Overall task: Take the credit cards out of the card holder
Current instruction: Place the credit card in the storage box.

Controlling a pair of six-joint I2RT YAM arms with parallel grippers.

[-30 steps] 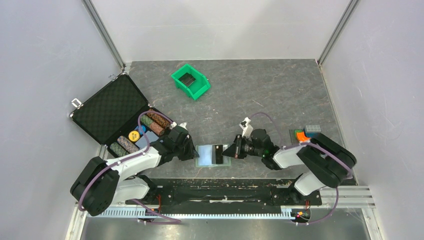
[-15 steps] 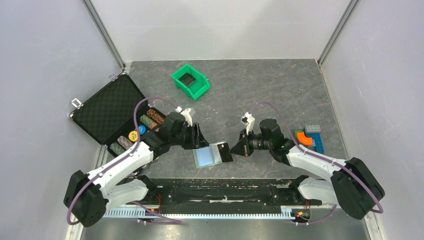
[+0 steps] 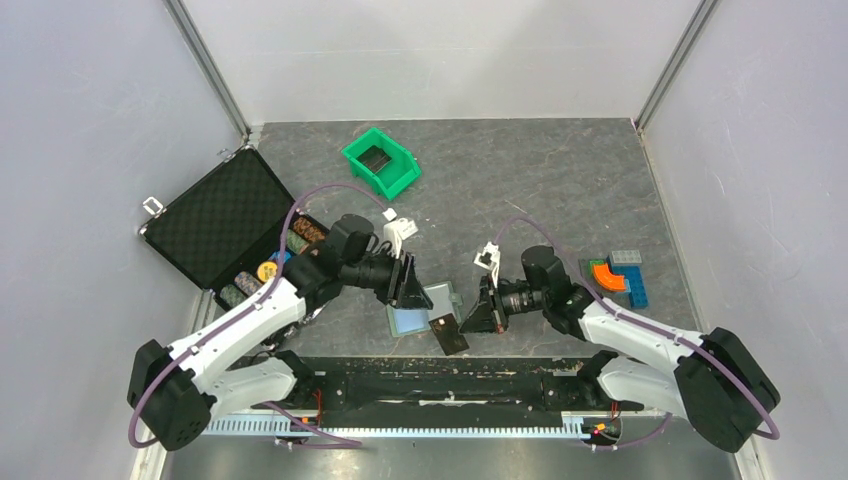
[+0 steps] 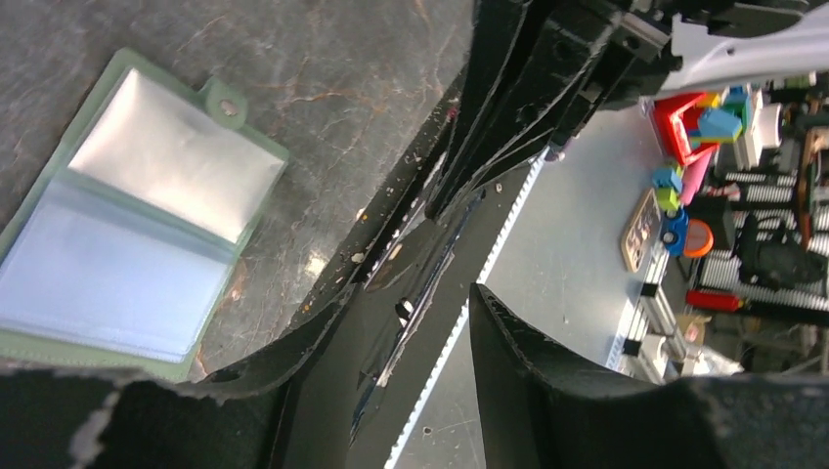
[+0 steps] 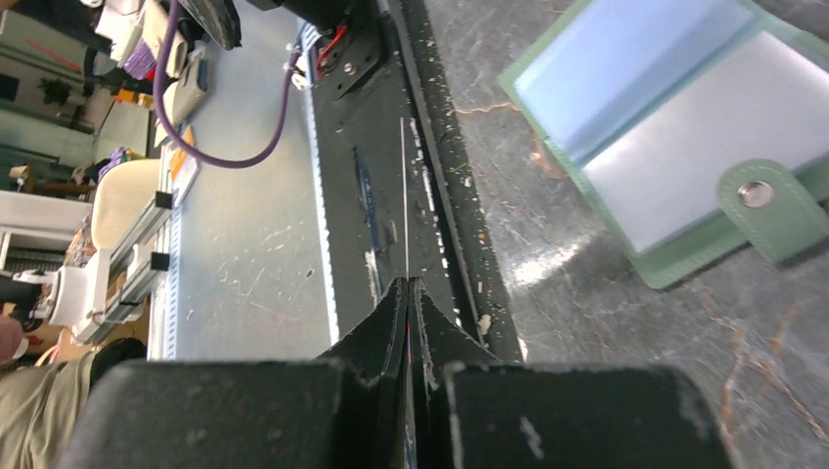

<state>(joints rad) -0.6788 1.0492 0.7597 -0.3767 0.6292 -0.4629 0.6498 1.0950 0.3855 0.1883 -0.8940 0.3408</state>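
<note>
The card holder (image 3: 414, 319) lies spread open on the table, its light blue panel (image 4: 108, 283) beside a clear pocket and its tab (image 5: 758, 200) unfastened. High above its far edge hangs my left gripper (image 3: 407, 288), open with nothing between its fingers (image 4: 409, 293). My right gripper (image 3: 468, 320) is shut on one dark credit card (image 3: 449, 336), held clear of the holder over the near table edge. In the right wrist view this card (image 5: 404, 195) shows edge-on as a thin line running out of the shut jaws (image 5: 408, 283). No other credit cards show.
A green bin (image 3: 380, 163) with dark items stands at the back. An open black case (image 3: 215, 215) with poker chips (image 3: 300, 245) sits at the left. Coloured blocks (image 3: 615, 275) lie at the right. A black rail (image 3: 430, 370) runs along the near edge.
My right gripper has drawn the dark card out of the holder, toward the near edge. My left gripper has opened, let the holder go and risen; the holder now lies flat.
</note>
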